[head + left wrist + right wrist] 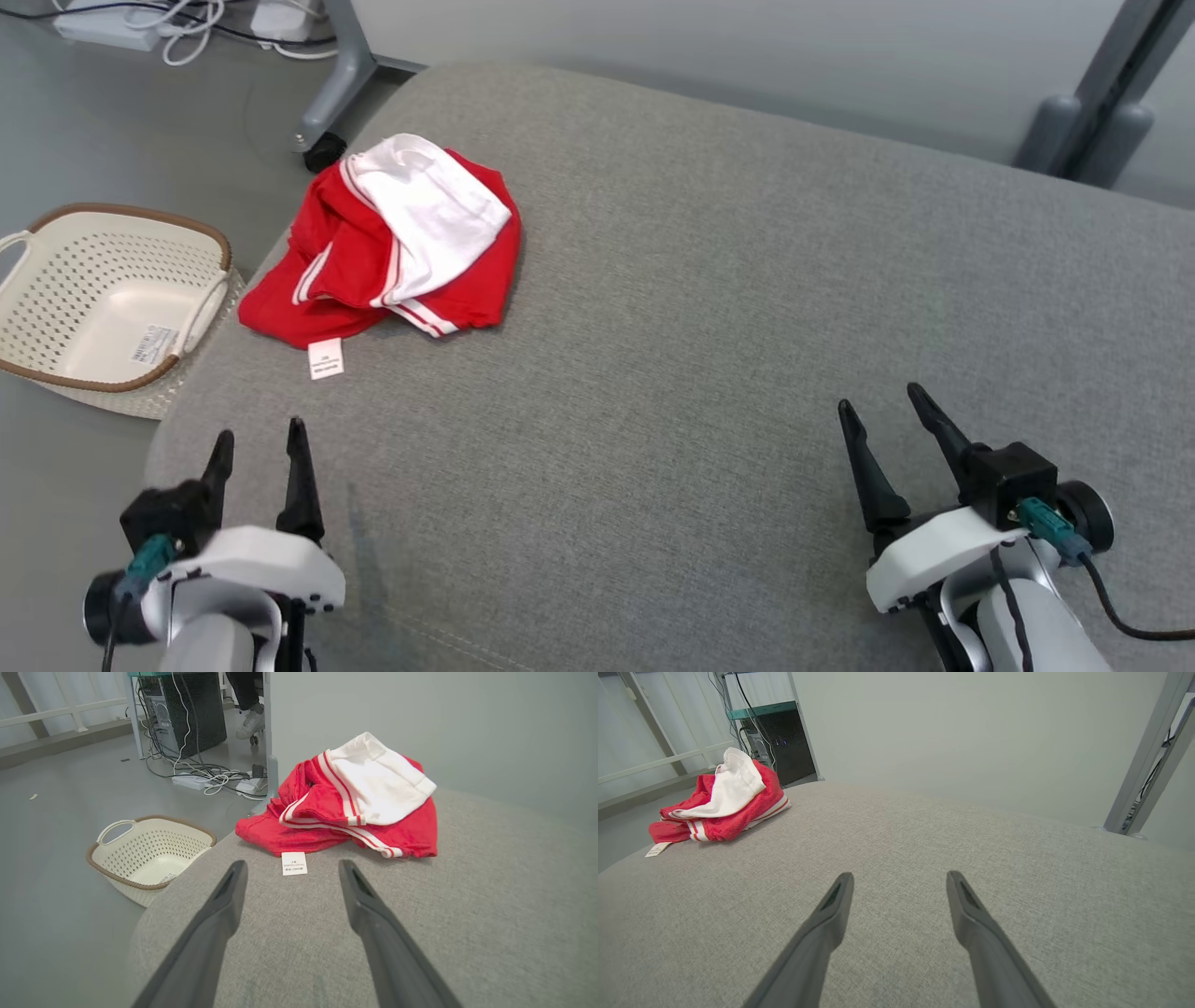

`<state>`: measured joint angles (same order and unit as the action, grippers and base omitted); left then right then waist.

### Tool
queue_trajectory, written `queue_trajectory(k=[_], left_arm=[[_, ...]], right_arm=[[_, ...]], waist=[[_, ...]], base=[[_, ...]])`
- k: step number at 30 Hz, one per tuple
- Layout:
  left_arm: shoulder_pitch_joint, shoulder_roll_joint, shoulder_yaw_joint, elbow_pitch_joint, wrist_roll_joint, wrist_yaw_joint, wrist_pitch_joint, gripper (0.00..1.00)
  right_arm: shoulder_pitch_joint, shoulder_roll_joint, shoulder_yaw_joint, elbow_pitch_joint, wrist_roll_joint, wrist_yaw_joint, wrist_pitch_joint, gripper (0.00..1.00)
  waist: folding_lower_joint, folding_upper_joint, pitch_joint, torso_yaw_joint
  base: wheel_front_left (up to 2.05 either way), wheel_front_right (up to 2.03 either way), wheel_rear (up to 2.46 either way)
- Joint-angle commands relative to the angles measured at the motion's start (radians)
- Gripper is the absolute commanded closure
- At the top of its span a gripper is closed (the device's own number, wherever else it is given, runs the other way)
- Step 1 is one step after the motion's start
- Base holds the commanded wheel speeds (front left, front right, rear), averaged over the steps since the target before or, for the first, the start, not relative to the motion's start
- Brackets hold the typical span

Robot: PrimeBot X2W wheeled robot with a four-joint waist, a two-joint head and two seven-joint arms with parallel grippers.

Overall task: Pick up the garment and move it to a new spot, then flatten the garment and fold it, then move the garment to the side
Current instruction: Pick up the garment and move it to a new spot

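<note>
Garment (392,252) crumpled at the grey cushion's (700,327) far-left corner
The left gripper (260,429) and right gripper (878,396) are held near the front, well apart from it, each with 2 fingers spread wide and nothing gripped.

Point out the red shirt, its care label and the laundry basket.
Red shirt (429,222), head view, white sleeve on top.
Care label (294,863), left wrist view, middle of the tag.
Basket (93,254), head view, far perforated wall.
</note>
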<state>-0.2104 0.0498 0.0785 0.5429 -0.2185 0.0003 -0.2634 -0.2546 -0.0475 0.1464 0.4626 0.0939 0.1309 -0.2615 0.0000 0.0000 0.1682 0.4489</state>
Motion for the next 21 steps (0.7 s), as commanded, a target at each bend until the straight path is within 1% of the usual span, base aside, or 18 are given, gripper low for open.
queue_trajectory(k=[1,4,5,7,11,14,17,21], left_arm=[[-0.060,0.004,0.010,0.027,0.010,-0.013,-0.002,0.00],[-0.158,0.026,0.033,0.081,0.014,-0.039,-0.002,0.00],[-0.158,0.026,0.033,0.081,0.014,-0.039,-0.002,0.00],[-0.220,0.043,0.041,0.123,0.018,-0.056,-0.002,0.00],[-0.341,0.090,0.058,0.225,0.012,-0.081,-0.002,0.00],[-0.431,0.127,0.077,0.327,-0.008,-0.090,-0.002,0.00],[-0.505,0.145,0.070,0.422,-0.010,-0.095,0.004,0.00],[-0.587,0.173,0.055,0.538,-0.005,-0.095,0.048,0.00]], right_arm=[[-0.026,-0.008,-0.002,-0.016,-0.019,0.000,-0.005,0.00],[-0.045,-0.011,0.005,-0.036,-0.035,0.000,-0.005,0.00],[-0.045,-0.011,0.005,-0.036,-0.035,0.000,-0.005,0.00],[-0.064,-0.016,0.014,-0.049,-0.040,0.000,-0.005,0.00],[-0.092,-0.025,0.032,-0.074,-0.045,0.000,-0.005,0.00],[-0.113,-0.030,0.046,-0.085,-0.048,0.000,-0.005,0.00],[-0.126,-0.042,0.046,-0.093,-0.049,0.000,-0.005,0.00],[-0.136,-0.053,0.043,-0.098,-0.050,0.000,-0.003,0.00]], waist=[[0.0000,0.0000,0.070,-0.060],[0.0000,0.0000,0.115,-0.095],[0.0000,0.0000,0.115,-0.095],[0.0000,0.0000,0.144,-0.119],[0.0000,0.0000,0.195,-0.161],[0.0000,0.0000,0.231,-0.192],[0.0000,0.0000,0.263,-0.209],[0.0000,0.0000,0.297,-0.228]], base=[[0.00,0.00,0.00],[0.00,0.00,0.00],[0.00,0.00,0.00],[0.00,0.00,0.00],[0.00,0.00,0.00],[0.00,0.00,0.00],[0.00,0.00,0.00],[0.00,0.00,0.00]])
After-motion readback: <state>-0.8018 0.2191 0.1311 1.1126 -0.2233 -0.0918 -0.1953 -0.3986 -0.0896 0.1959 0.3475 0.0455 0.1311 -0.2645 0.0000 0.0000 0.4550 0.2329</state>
